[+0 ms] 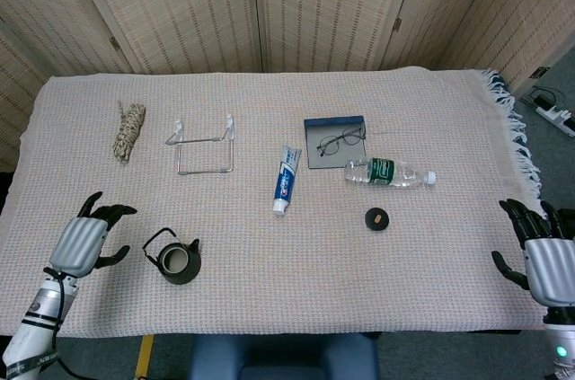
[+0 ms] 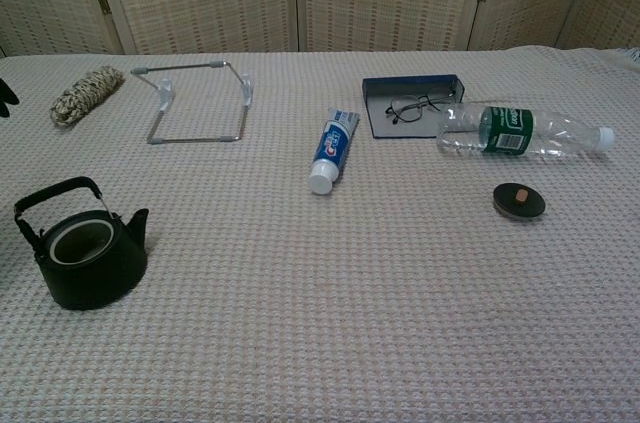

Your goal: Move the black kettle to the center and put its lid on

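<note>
Head view: black kettle (image 1: 177,259) sits open-topped at seven o'clock on the worktop (image 1: 269,290), its lid (image 1: 377,217) well apart at four. Left hand (image 1: 85,241), fingers spread, empty, hovers beside the kettle at its nine o'clock; right hand (image 1: 542,254) spread, empty.
Chest view: kettle (image 2: 85,253) at eight o'clock, lid (image 2: 519,201) at three.

The kettle (image 1: 178,260) sits near the front left, its lid (image 1: 377,217) well to the right, toothpaste tube (image 1: 285,180) between.

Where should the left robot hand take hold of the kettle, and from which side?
Probably by the arched handle, from above and the left. It stands upright over the open mouth of the kettle, with the spout pointing right, so that side is free. The left robot hand is already beside it, open.
</note>
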Robot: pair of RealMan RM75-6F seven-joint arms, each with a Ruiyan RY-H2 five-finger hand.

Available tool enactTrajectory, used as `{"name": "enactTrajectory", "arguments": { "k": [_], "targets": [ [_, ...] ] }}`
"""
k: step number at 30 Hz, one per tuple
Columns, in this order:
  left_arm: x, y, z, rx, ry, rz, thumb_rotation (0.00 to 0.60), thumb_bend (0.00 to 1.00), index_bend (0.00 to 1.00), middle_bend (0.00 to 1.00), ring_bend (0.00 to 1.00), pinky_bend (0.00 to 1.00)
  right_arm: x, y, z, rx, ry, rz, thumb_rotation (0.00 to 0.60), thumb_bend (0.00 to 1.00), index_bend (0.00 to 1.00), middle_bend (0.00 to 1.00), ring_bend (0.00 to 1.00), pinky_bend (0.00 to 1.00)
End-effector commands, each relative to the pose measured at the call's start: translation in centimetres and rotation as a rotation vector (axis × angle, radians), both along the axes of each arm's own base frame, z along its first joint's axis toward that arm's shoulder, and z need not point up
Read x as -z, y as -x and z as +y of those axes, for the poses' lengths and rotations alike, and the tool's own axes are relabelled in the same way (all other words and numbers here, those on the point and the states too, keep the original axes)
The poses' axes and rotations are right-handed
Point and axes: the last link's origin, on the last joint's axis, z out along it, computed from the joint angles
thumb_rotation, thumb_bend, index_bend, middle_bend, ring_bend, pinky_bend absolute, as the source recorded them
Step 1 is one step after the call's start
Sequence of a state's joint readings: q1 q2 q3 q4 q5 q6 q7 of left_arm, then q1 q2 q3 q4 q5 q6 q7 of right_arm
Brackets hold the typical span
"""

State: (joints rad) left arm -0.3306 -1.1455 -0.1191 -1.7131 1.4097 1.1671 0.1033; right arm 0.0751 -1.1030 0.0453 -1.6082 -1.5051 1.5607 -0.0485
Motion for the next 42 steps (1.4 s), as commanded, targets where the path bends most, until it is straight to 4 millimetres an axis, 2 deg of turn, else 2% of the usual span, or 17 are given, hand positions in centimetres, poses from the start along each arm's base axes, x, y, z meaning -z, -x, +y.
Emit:
{"name": "enactTrajectory", "arguments": {
  "k": [1, 12, 26, 31, 42],
  "targets": [
    [0.8, -0.4, 1.1, -0.040, 0.061, 0.015, 0.600, 0.24, 0.26, 0.28, 0.29, 0.06, 0.0, 0.1, -0.1, 0.001, -0.001, -0.002, 0.600, 0.32, 0.13, 0.18, 0.22, 0.07],
    [2.6, -0.6, 2.0, -0.141, 0.159, 0.016, 0.598, 0.21, 0.29, 0.35, 0.36, 0.06, -0.2, 0.5, -0.3, 0.005, 0.003, -0.007, 0.600, 0.32, 0.14, 0.18, 0.22, 0.07],
    [2.6, -1.9, 2.3, -0.146, 0.193, -0.031, 0.499, 0.18, 0.30, 0.36, 0.37, 0.05, -0.1, 0.8, -0.3, 0.008, 0.003, -0.023, 0.600, 0.32, 0.15, 0.18, 0.22, 0.07],
    [2.8, -2.5, 2.3, -0.132, 0.196, -0.021, 0.443, 0.17, 0.31, 0.36, 0.37, 0.06, 0.0, 1.0, -0.3, 0.012, 0.003, -0.026, 0.600, 0.32, 0.15, 0.18, 0.22, 0.07],
    [4.4, -3.3, 3.1, -0.098, 0.157, 0.042, 0.445, 0.18, 0.32, 0.37, 0.39, 0.06, -0.3, 1.6, -0.4, 0.022, 0.008, -0.033, 0.600, 0.32, 0.15, 0.18, 0.22, 0.07]
  ]
}}
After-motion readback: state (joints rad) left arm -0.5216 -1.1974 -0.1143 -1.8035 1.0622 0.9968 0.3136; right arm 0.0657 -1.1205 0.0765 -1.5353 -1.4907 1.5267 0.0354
